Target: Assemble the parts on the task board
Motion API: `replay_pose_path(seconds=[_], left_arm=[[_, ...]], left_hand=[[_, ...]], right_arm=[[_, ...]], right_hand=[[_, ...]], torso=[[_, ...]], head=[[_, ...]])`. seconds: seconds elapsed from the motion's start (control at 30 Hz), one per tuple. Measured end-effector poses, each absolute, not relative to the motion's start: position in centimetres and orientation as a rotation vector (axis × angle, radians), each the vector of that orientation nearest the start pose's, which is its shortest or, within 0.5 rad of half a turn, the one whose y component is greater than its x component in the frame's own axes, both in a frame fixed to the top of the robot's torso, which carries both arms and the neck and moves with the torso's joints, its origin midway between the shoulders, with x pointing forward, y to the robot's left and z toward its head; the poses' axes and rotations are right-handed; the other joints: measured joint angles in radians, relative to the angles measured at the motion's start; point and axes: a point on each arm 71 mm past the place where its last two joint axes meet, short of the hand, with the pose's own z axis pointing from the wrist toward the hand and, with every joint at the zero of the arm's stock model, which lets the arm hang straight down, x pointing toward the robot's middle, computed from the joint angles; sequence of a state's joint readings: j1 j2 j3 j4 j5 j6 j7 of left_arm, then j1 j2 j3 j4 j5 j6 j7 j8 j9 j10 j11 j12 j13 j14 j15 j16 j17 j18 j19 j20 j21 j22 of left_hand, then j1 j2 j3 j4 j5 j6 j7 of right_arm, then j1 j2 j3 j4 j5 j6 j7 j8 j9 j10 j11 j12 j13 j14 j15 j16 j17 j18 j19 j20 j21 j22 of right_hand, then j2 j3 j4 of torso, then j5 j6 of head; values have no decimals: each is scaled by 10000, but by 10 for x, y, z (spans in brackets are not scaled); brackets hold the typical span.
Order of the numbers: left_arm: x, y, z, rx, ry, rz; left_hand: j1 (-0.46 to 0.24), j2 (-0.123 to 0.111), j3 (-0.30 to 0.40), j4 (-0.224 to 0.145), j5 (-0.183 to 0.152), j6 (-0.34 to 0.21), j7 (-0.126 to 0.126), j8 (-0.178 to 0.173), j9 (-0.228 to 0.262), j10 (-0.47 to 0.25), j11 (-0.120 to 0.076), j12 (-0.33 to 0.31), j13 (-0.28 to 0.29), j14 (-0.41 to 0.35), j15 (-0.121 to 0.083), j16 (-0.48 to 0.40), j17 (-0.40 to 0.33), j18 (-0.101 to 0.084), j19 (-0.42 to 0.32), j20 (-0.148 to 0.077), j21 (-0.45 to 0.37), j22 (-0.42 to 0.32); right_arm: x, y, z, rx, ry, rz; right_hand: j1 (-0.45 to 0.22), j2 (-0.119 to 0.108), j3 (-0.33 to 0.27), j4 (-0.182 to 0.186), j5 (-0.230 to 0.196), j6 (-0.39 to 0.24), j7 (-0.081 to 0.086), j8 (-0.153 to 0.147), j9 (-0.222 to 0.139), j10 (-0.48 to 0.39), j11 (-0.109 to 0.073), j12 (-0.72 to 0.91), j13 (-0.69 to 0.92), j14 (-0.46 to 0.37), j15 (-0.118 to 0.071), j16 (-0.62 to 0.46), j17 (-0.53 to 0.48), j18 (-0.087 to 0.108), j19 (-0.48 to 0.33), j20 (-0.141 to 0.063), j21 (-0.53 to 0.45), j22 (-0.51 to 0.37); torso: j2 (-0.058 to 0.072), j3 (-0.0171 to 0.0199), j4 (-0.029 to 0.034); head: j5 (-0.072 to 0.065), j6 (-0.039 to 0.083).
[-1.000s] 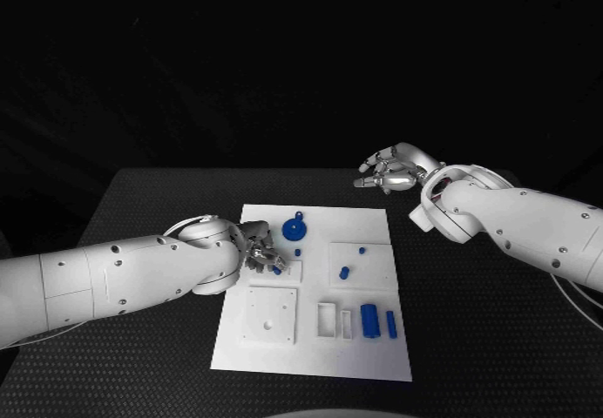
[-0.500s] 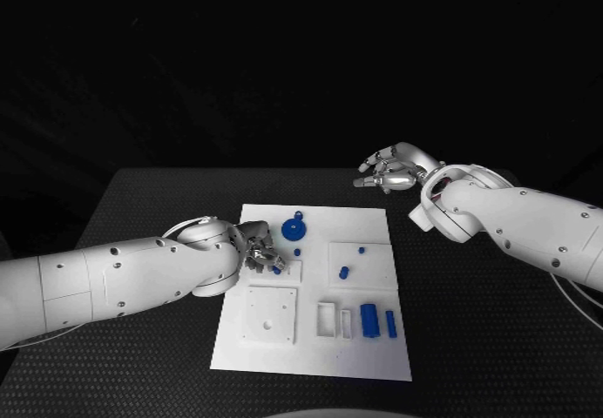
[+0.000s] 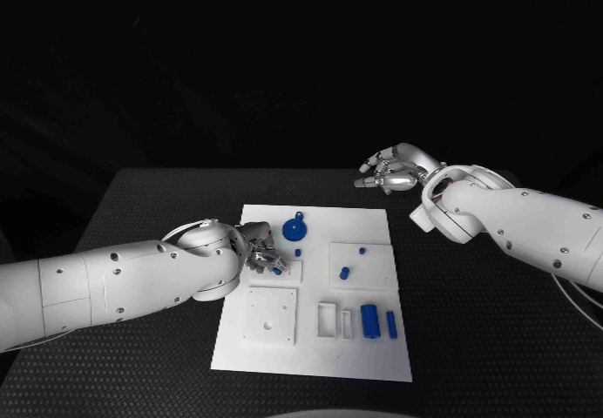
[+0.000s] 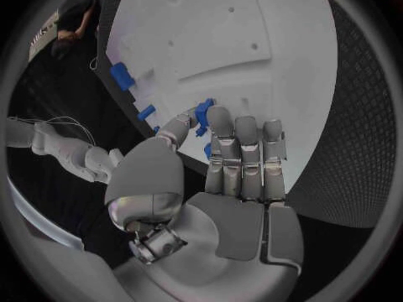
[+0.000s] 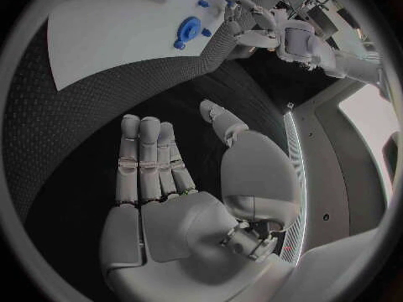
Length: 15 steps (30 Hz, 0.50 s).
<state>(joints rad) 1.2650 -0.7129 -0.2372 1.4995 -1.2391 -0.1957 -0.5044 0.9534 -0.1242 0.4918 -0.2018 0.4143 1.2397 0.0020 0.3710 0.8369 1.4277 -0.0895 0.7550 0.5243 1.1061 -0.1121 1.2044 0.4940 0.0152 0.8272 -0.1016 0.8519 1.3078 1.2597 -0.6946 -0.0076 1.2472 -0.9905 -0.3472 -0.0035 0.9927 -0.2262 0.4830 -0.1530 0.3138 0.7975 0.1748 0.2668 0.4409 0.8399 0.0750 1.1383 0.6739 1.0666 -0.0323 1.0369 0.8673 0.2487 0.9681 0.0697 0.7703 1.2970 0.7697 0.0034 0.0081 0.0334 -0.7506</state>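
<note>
Our left hand [image 3: 258,248] pinches a small blue part [image 4: 202,111], light, rigid, best held by its sides, over the task board [image 3: 377,218]; the right hand [image 3: 392,170] hovers beyond it, fingers [image 5: 143,161] loose and holding nothing.

My head camera looks obliquely down and forward over the bench [image 3: 151,200] from above, board [image 3: 358,218] centred. Each wrist fisheye sits close behind its own hand, facing along the fingers. All three share the board [image 4: 252,33] [image 5: 109,20]; the right wrist also catches my left hand [image 5: 252,20].
</note>
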Motion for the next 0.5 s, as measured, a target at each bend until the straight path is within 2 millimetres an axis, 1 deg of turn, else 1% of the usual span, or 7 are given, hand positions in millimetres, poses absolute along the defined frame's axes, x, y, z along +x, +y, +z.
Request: replay_pose_path(seconds=[0.5], left_arm=[[472,172,-245,-378,20536,-3540]], left_hand=[[-11,11,0,-1,-10,0,1,-1,-5,0,-1,0,-8,0,0,0,-8,0,0,0,0,-2]], right_arm=[[551,-212,-159,3042,16166,8156]], right_hand=[[0,0,0,0,0,1,-3,0,1,0,0,39,-9,0,0,0,0,0,0,0,0,8]], torso=[[1,0,-11]], head=[[22,-1]])
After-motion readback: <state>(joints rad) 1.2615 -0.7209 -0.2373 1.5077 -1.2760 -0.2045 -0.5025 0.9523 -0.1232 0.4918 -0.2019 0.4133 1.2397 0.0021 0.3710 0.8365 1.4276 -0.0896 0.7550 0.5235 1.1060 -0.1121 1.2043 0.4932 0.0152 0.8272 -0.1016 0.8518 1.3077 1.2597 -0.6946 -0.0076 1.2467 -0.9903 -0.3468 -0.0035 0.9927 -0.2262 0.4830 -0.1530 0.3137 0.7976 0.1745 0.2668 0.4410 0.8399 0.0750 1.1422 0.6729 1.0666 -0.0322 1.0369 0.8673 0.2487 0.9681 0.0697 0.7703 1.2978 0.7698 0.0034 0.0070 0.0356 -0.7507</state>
